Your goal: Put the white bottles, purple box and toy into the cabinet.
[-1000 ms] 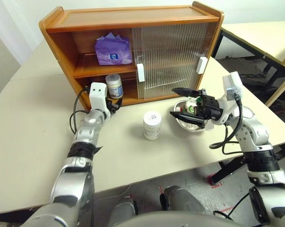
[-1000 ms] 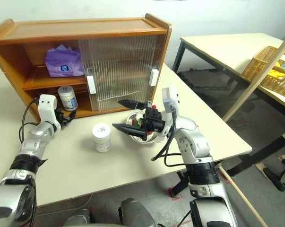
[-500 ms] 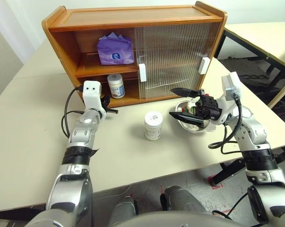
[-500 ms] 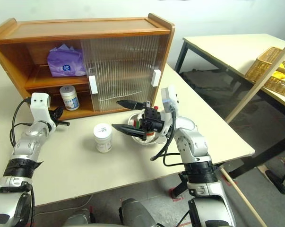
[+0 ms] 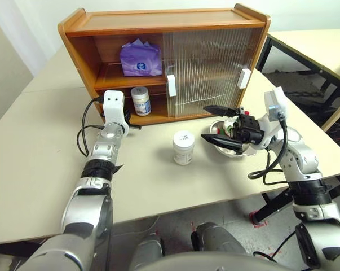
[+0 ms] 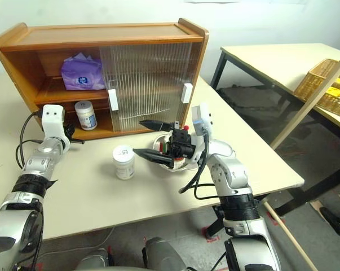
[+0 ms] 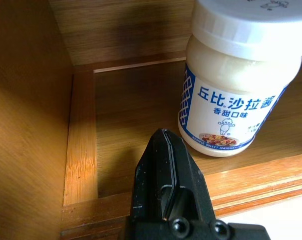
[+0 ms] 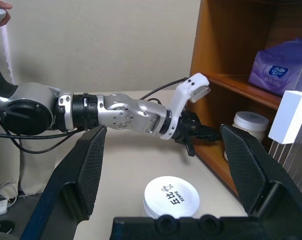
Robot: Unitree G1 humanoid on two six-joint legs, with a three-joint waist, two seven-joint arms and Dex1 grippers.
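Your left gripper (image 5: pixel 133 127) sits pressed together, empty, beside the shelved white bottle (image 5: pixel 140 101); your right gripper (image 5: pixel 216 122) hangs spread wide above the toy (image 5: pixel 230 127).

Two small white cylindrical plastic bottles: one (image 5: pixel 140 100) far left on the lower shelf, one (image 5: pixel 182 148) nearer on the table. One lavender crinkly pack (image 5: pixel 140 58). One wooden cabinet (image 5: pixel 158 22). One steel bowl (image 5: pixel 226 148).
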